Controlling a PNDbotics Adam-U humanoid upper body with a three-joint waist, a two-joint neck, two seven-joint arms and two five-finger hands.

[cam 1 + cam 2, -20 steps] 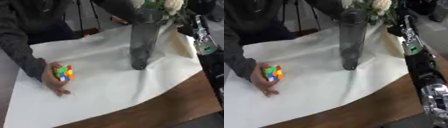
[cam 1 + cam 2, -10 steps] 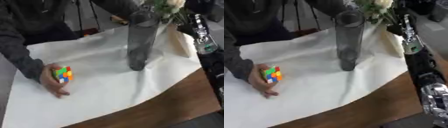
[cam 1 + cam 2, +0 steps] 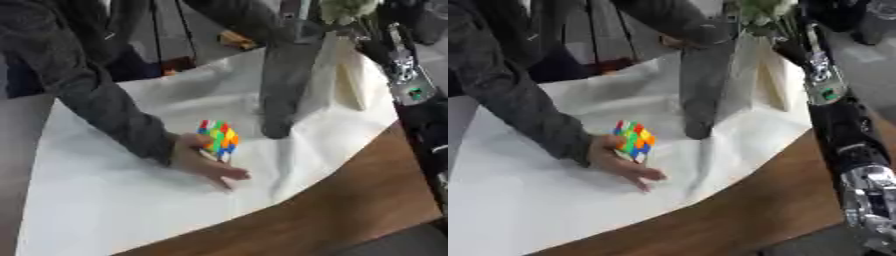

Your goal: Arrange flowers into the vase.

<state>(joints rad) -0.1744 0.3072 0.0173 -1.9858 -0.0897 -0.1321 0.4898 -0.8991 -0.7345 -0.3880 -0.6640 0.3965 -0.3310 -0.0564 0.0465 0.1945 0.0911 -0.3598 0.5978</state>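
Fingers of the robot's right hand cannot be made out: the right arm (image 3: 837,130) runs up the right side toward the flowers (image 3: 760,11), and the hand itself is lost in the dark blur beside them, so whether it grips the stems cannot be told. No left hand shows in either view.

Nearest lies the brown wooden counter (image 3: 350,210), its front edge bare. Over most of it spreads a white cloth (image 3: 114,200), rumpled near the middle. On the cloth, a person's hand (image 3: 206,162) rests with its fingers stretched out, holding a multicoloured cube (image 3: 219,140) upright against the palm; the grey sleeve (image 3: 96,95) leads away to the upper left.

Just beyond the cube stands the tall grey vase (image 3: 284,80), tilted slightly, its base on the cloth. White flowers sit to the right of its mouth near the top edge.
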